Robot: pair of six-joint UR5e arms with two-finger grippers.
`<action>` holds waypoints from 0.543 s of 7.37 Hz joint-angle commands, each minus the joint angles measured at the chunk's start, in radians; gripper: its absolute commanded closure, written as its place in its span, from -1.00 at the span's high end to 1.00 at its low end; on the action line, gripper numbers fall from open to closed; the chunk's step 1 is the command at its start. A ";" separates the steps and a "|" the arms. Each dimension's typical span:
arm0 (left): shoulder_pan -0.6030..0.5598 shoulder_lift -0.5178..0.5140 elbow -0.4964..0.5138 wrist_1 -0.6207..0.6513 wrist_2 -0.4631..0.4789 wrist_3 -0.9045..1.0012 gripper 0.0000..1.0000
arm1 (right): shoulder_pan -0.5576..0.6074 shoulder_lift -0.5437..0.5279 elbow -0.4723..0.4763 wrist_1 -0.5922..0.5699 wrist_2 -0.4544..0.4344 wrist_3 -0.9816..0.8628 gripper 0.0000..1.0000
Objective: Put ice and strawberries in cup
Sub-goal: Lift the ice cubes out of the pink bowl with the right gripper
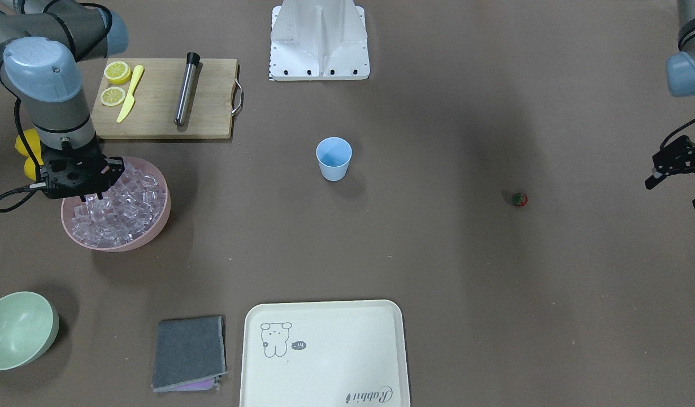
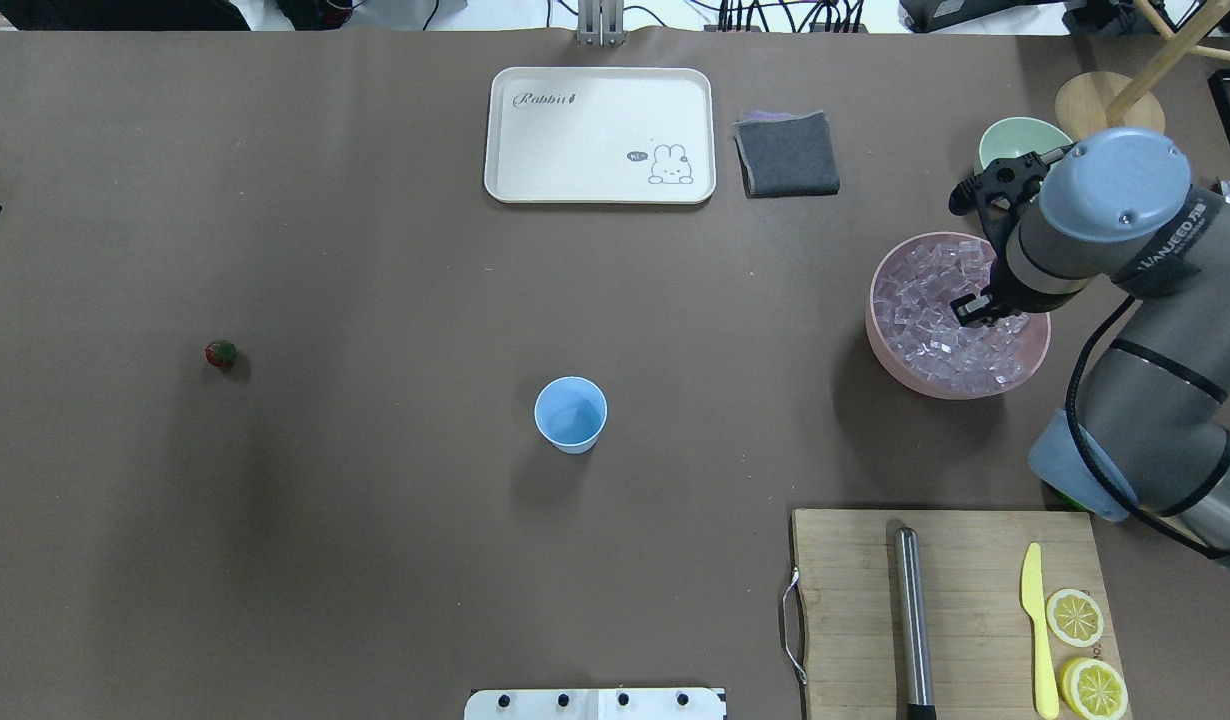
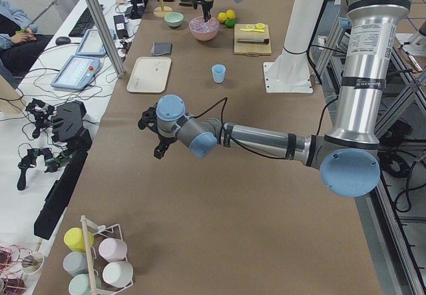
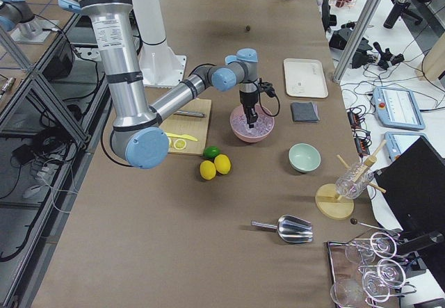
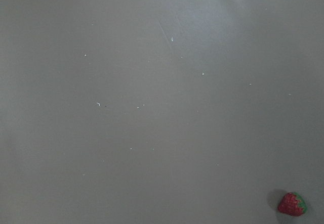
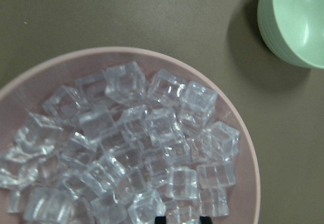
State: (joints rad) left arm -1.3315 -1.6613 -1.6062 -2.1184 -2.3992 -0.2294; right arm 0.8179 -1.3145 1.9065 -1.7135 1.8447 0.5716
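Note:
The light blue cup (image 1: 333, 158) stands upright and empty at mid-table; it also shows in the overhead view (image 2: 571, 414). A pink bowl (image 1: 155, 226) holds a heap of clear ice (image 1: 127, 209). My right gripper (image 1: 90, 195) is just above the heap. In the right wrist view its fingertips (image 6: 160, 219) stand close together with an ice cube (image 6: 182, 214) between them. The small red strawberry (image 1: 519, 199) lies alone on the table, also seen in the left wrist view (image 5: 292, 204). My left gripper (image 1: 678, 189) hovers open and empty, well to the side of it.
A wooden cutting board (image 1: 212, 107) carries lemon slices (image 1: 117, 72), a yellow knife (image 1: 130, 93) and a metal rod (image 1: 185, 87). A pale green bowl (image 1: 17, 330), a grey cloth (image 1: 189, 353) and a cream tray (image 1: 325, 353) lie along the far edge. Whole lemons (image 4: 215, 165) sit by the bowl.

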 commanded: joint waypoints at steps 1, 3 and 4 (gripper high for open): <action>0.008 0.000 0.000 0.000 0.000 -0.001 0.96 | 0.029 0.102 0.002 -0.069 0.100 0.145 -1.00; 0.009 0.000 0.002 0.000 0.000 -0.001 0.96 | 0.014 0.202 0.002 -0.066 0.117 0.389 -1.00; 0.009 0.000 0.000 0.000 0.000 -0.001 0.96 | -0.018 0.263 0.002 -0.067 0.114 0.506 -1.00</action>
State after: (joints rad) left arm -1.3230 -1.6613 -1.6053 -2.1184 -2.3992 -0.2301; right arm 0.8289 -1.1256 1.9083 -1.7796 1.9548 0.9219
